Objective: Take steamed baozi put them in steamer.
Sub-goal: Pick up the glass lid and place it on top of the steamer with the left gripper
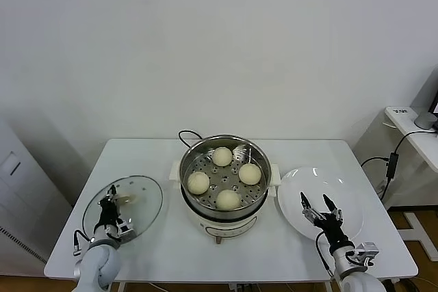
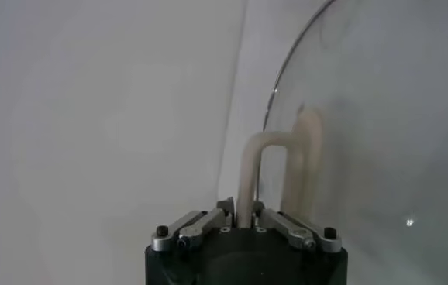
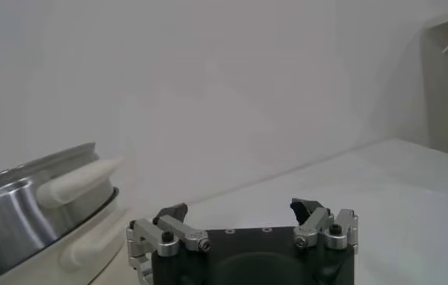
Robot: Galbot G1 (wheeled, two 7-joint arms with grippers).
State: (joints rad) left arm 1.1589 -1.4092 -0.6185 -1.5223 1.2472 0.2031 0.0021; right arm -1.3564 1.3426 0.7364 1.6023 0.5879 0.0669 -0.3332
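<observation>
All four buns (image 1: 224, 177) sit in the steamer (image 1: 257, 153), center of the surface. They look soft and squishy. Left end effector (image 2: 240, 219) clenched on the lid handle (image 2: 274, 166) at 8 o'clock; right end effector (image 1: 321, 208) released over the plate (image 1: 345, 186).

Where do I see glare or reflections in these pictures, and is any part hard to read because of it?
Head view: the steamer rim shines, and the glass lid reflects light, its handle faint. Left wrist view: the lid is see-through, only its edge and handle clear, the left gripper shut on the handle. Right wrist view: the steel wall mirrors bright streaks.
</observation>
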